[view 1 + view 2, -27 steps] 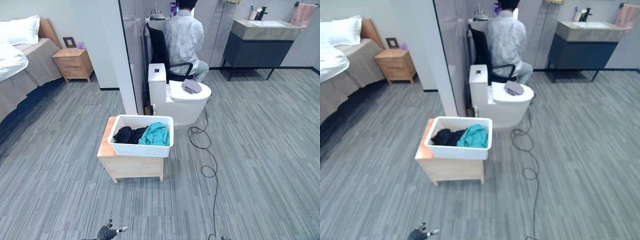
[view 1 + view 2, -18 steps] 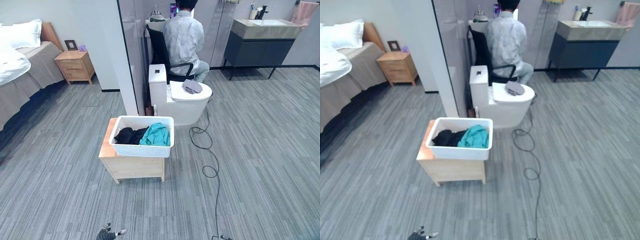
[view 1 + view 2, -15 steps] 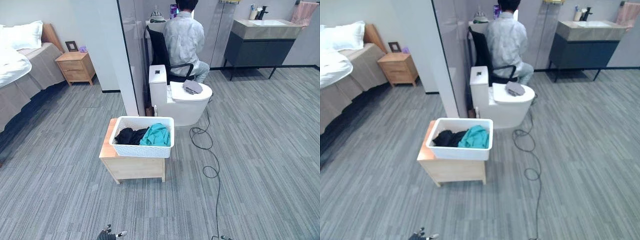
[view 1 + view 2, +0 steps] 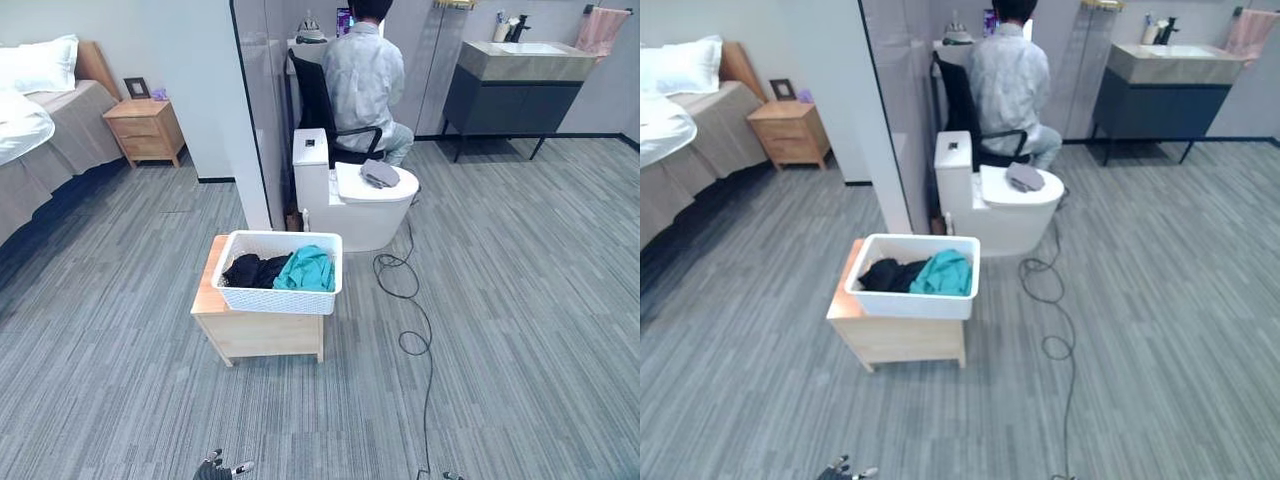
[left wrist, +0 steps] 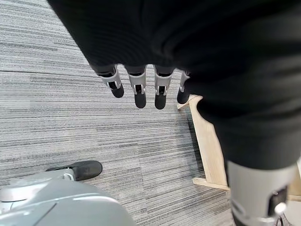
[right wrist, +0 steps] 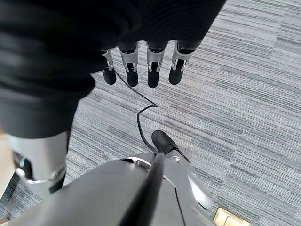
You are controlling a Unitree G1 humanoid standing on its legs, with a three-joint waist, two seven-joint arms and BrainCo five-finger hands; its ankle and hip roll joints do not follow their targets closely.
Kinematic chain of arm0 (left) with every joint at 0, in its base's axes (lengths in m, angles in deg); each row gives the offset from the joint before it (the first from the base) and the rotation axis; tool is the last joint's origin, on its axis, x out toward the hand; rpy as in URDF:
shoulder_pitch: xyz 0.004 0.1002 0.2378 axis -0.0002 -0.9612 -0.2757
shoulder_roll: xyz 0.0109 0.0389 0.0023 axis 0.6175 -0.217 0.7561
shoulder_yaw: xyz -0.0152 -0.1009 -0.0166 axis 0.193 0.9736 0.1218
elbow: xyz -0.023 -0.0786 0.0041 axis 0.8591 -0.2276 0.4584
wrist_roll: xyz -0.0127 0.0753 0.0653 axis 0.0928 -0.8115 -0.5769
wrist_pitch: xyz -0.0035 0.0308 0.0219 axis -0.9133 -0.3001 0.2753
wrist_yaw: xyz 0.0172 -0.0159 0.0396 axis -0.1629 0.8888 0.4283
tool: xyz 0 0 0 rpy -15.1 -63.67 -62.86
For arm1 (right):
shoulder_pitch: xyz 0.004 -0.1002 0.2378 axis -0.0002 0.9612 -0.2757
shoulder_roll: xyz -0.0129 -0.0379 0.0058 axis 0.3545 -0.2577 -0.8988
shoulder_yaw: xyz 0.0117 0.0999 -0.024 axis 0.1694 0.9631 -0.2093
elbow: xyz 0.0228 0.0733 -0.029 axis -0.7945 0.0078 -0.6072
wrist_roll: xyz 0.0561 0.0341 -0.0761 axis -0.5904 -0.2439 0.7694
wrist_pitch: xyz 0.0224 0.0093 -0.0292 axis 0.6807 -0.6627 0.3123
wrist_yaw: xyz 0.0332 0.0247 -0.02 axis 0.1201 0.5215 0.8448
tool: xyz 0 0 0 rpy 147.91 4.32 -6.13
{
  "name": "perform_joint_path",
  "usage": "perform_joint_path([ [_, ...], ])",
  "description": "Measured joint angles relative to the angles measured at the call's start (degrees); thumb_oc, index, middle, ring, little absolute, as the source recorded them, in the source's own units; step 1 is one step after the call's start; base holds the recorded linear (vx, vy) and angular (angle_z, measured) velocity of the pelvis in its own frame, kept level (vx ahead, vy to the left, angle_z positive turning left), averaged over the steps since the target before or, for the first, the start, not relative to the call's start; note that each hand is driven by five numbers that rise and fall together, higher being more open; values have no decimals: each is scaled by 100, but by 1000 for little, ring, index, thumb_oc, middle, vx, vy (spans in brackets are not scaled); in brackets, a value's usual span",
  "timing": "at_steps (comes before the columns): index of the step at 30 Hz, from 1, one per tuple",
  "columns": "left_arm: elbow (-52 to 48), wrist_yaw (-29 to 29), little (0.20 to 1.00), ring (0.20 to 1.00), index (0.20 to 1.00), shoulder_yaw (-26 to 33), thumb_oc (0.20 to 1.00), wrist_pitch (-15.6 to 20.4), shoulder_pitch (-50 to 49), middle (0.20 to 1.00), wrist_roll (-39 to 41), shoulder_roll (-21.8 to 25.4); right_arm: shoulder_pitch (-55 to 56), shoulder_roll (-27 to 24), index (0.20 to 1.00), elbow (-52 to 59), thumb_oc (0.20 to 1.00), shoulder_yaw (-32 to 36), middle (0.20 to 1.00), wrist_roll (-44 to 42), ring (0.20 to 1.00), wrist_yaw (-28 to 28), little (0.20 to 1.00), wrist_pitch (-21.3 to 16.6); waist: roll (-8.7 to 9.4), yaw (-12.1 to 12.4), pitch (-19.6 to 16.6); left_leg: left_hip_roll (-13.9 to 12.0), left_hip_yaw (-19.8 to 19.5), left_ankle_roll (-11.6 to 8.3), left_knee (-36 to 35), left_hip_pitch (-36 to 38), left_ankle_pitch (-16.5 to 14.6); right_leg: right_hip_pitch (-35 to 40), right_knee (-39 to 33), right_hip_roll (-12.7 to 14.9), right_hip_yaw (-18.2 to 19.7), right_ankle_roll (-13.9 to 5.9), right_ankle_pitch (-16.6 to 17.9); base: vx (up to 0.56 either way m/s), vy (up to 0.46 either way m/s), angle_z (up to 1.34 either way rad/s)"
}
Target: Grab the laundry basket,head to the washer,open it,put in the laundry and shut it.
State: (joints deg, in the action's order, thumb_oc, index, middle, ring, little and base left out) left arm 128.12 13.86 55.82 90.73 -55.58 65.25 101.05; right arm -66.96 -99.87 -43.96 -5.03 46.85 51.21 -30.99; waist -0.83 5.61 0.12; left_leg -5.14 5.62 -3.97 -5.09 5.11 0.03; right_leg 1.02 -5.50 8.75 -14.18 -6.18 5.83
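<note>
A white laundry basket [image 4: 278, 297] stands on a low wooden stool [image 4: 258, 335] in the middle of the floor ahead of me. Black clothes [image 4: 252, 270] and a teal garment [image 4: 306, 270] lie in it. My left hand [image 4: 218, 468] hangs at the bottom edge of the eye views, well short of the stool. In its wrist view the fingers [image 5: 136, 92] point straight down and hold nothing, with a stool leg [image 5: 209, 146] past them. My right hand [image 6: 141, 70] hangs the same way over the carpet, fingers straight, nothing in it.
Behind the basket is a white toilet [image 4: 355, 205] with a grey cloth [image 4: 381, 173] on its lid. A person [image 4: 362, 80] sits on a black chair beyond it, back to me. A partition wall [image 4: 250, 110], bed [image 4: 40, 140], nightstand [image 4: 147, 130] and vanity [image 4: 515, 85] ring the room.
The whole picture has shifted slightly, so the camera has moved. My left hand shows a little lower at the bottom edge. The basket and stool stand as before.
</note>
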Motion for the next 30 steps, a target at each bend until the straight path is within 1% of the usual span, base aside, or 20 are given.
perform_joint_path([
  [3, -10, 4, 1000, 1000, 1000, 9, 1000, 2, -1, 1000, 21, 39, -31, -13, 1000, 124, 1000, -15, 1000, -136, 1000, 8, 1000, -16, -4, 4, 84, -116, -4, -33, 65, -25, -30, 3, 0, -117, 23, 53, -25, -14, -116, -4],
  [4, -15, -3, 1000, 1000, 1000, 7, 1000, 2, -11, 1000, 162, 5, -43, -45, 1000, 166, 1000, -19, 1000, -178, 1000, 15, 1000, -44, -47, 16, 135, -235, -22, -76, 115, -23, -35, 14, 0, -254, 28, 133, -63, -35, -197, -2],
  [7, -48, -3, 1000, 1000, 1000, 15, 1000, 4, -35, 1000, 226, 3, -67, -112, 1000, 369, 1000, -50, 1000, -256, 1000, 26, 1000, -72, -98, 47, 269, -423, -74, -189, 473, -134, -98, 60, -1, -432, 60, 250, -129, -60, -124, -3],
  [10, -73, -3, 1000, 1000, 1000, 55, 1000, 9, 51, 1000, 305, 8, -245, -196, 1000, 591, 1000, -140, 1000, -339, 1000, 112, 1000, -95, -26, 169, 462, -458, -460, -278, 1189, -518, -51, -3, -2, -491, 123, 395, -122, -64, -50, -9],
  [11, -237, 12, 1000, 1000, 1000, 68, 1000, 34, 151, 1000, 453, 14, -500, -290, 1000, 791, 1000, -216, 1000, -351, 1000, 132, 1000, -100, 136, 186, 711, -317, -1039, -537, 2075, -1096, 77, -19, -1, -422, 142, 530, -131, 29, 34, -11],
  [12, -263, 10, 1000, 1000, 1000, 63, 1000, 69, 174, 1000, 452, 2, -618, -338, 1000, 823, 1000, -318, 1000, -348, 1000, 133, 1000, -111, 153, 201, 739, -305, -1222, -626, 2173, -1246, 85, -63, -2, -397, 142, 549, -137, 95, 88, -1],
  [13, -231, 10, 1000, 1000, 1000, 60, 1000, 76, 199, 1000, 452, -15, -777, -375, 1000, 821, 1000, -437, 1000, -346, 1000, 134, 1000, -111, 152, 193, 743, -319, -1309, -623, 1947, -1326, 87, -106, -2, -389, 130, 558, -142, 108, 130, 4],
  [15, -206, 15, 1000, 1000, 1000, 60, 1000, 86, 277, 1000, 454, -41, -988, -411, 1000, 828, 1000, -528, 1000, -342, 1000, 132, 1000, -113, 123, 170, 738, -421, -1243, -627, 1024, -1323, 107, -189, -2, -372, 73, 556, -144, 94, 140, 12],
  [17, -194, 21, 1000, 1000, 1000, 43, 1000, 88, 374, 1000, 470, -61, -1141, -397, 1000, 835, 1000, -525, 1000, -344, 1000, 147, 1000, -118, 98, 167, 746, -479, -994, -620, 413, -1328, 128, -309, -1, -373, 62, 557, -144, 112, 148, 6],
  [20, -200, 60, 1000, 1000, 1000, -53, 1000, 92, 555, 1000, 615, -162, -1213, -335, 1000, 811, 1000, -536, 1000, -374, 1000, 250, 1000, -116, 49, 221, 770, -349, -626, -580, 304, -1423, 98, -477, -1, -314, 68, 539, -155, 210, 231, -2],
  [21, -204, 83, 1000, 1000, 1000, -51, 1000, 93, 606, 1000, 622, -222, -1234, -320, 1000, 819, 1000, -552, 1000, -412, 1000, 250, 1000, -117, -33, 289, 752, -283, -597, -466, 403, -1417, -22, -547, -2, -304, 98, 486, -189, 245, 259, -31],
  [22, -180, 94, 1000, 1000, 1000, -4, 1000, 95, 632, 1000, 631, -232, -1274, -248, 1000, 803, 1000, -601, 1000, -456, 1000, 253, 1000, -114, -2, 330, 800, -213, -610, -309, 438, -1453, 50, -576, -1, -238, 117, 431, -194, 176, 200, -36],
  [23, -214, 135, 1000, 1000, 1000, 82, 1000, 94, 626, 1000, 666, -213, -1255, -163, 1000, 796, 1000, -631, 1000, -462, 1000, 245, 1000, -118, -44, 370, 820, -258, -473, -216, 507, -1494, 135, -580, 144, -247, 107, 437, -286, 253, 289, -23],
  [24, -268, 171, 1000, 1000, 1000, 62, 1000, 99, 625, 1000, 673, -154, -1200, -64, 1000, 756, 1000, -628, 1000, -472, 1000, 242, 1000, -122, -38, 399, 821, -248, -465, -201, 600, -1514, 159, -590, 437, -206, 100, 434, -332, 393, 445, 13],
  [25, -250, 193, 1000, 1000, 1000, 9, 1000, 119, 729, 1000, 671, 53, -1143, 169, 1000, 487, 1000, -606, 1000, -571, 1000, 241, 1000, -117, 246, 449, 735, 63, -402, -164, 1068, -1693, 130, -501, 750, 166, 93, 155, -744, 403, 451, 19],
  [26, -192, 201, 1000, 1000, 1000, 10, 1000, 100, 766, 1000, 672, 65, -1143, 184, 1000, 444, 1000, -505, 1000, -573, 1000, 243, 1000, -117, 254, 504, 726, 147, -353, -1, 1315, -1780, 23, -482, 743, 271, 106, 63, -755, 400, 464, 16],
  [27, -171, 200, 1000, 1000, 1000, 17, 1000, 87, 752, 1000, 659, 64, -1100, 178, 1000, 382, 1000, -332, 1000, -610, 1000, 243, 1000, -129, 287, 525, 701, 370, -301, 301, 1456, -1824, -171, -507, 853, 465, 147, -4, -842, 250, 339, -3],
  [28, -161, 197, 1000, 1000, 1000, 16, 1000, 78, 740, 1000, 653, 58, -1089, 162, 1000, 352, 1000, -172, 1000, -703, 1000, 243, 1000, -173, 307, 511, 689, 572, -315, 471, 1461, -1787, -284, -550, 1105, 666, 206, -6, -903, 215, 331, 3],
  [29, -212, 207, 1000, 1000, 1000, 16, 1000, 75, 714, 1000, 653, 66, -1014, 139, 1000, 338, 1000, 4, 1000, -858, 1000, 244, 1000, -191, 271, 427, 711, 720, -318, 528, 1442, -1709, -298, -836, 1861, 838, 357, -54, -860, 313, 336, -4],
  [30, -351, 229, 1000, 1000, 1000, 12, 1000, 86, 679, 1000, 654, 157, -1005, 135, 1000, 415, 1000, 127, 1000, -1113, 1000, 248, 1000, -203, 161, 285, 774, 772, -261, 772, 1286, -1533, -273, -1812, 3523, 948, 828, 13, -532, 369, 264, -15],
])
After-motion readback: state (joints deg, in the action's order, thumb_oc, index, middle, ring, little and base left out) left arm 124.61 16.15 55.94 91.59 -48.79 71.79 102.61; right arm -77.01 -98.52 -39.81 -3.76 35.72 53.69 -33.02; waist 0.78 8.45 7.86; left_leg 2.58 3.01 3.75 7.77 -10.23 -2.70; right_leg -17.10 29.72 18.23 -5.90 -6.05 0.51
